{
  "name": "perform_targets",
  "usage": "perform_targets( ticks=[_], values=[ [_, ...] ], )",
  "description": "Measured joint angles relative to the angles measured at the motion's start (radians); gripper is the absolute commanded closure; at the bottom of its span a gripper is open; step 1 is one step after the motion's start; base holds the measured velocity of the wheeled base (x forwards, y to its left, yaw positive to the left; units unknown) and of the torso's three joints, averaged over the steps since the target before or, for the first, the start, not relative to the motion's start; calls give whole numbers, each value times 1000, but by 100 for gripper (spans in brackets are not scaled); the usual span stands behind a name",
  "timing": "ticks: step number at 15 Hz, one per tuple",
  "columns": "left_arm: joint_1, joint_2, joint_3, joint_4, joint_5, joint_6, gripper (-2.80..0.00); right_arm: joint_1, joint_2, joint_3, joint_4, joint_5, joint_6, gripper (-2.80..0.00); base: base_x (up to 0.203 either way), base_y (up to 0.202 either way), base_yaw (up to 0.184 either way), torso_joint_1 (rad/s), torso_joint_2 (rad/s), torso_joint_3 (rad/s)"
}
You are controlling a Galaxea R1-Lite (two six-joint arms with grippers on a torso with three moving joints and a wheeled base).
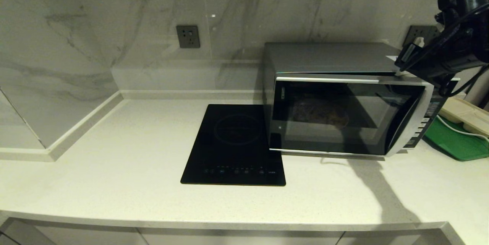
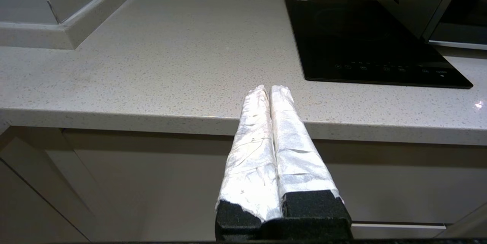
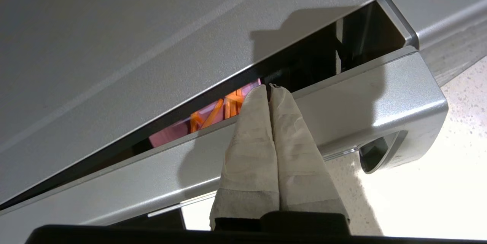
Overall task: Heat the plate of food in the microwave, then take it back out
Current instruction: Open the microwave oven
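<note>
The silver microwave (image 1: 328,57) stands at the back right of the counter with its dark glass door (image 1: 344,117) slightly ajar at the top right. The lavender plate of food (image 3: 171,134) with orange sticks (image 3: 213,114) sits inside. It shows through the gap in the right wrist view and only dimly through the glass (image 1: 321,114). My right gripper (image 3: 269,87) is shut, its wrapped fingertips at the gap above the door's top edge (image 3: 342,99). The right arm (image 1: 454,46) reaches over the microwave's top right corner. My left gripper (image 2: 270,88) is shut and empty, just off the counter's front edge.
A black induction hob (image 1: 235,143) lies on the counter directly left of the microwave. A green tray (image 1: 456,140) and a cream moulded tray with a white cable sit right of it. The pale counter (image 1: 114,153) spreads left to a raised wall ledge (image 1: 84,122).
</note>
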Motion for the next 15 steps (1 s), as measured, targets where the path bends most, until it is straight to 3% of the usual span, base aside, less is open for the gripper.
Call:
perform_targets(
  ticks=[6,10,15],
  values=[
    [0,0,0,0,0,0,0,0,-95,62,55,64,0,0,0,0,0,0,0,0],
    [0,0,0,0,0,0,0,2,-219,125,105,164,-1,0,0,0,0,0,0,0],
    [0,0,0,0,0,0,0,-16,-212,129,96,106,-8,0,0,0,0,0,0,0]
  ],
)
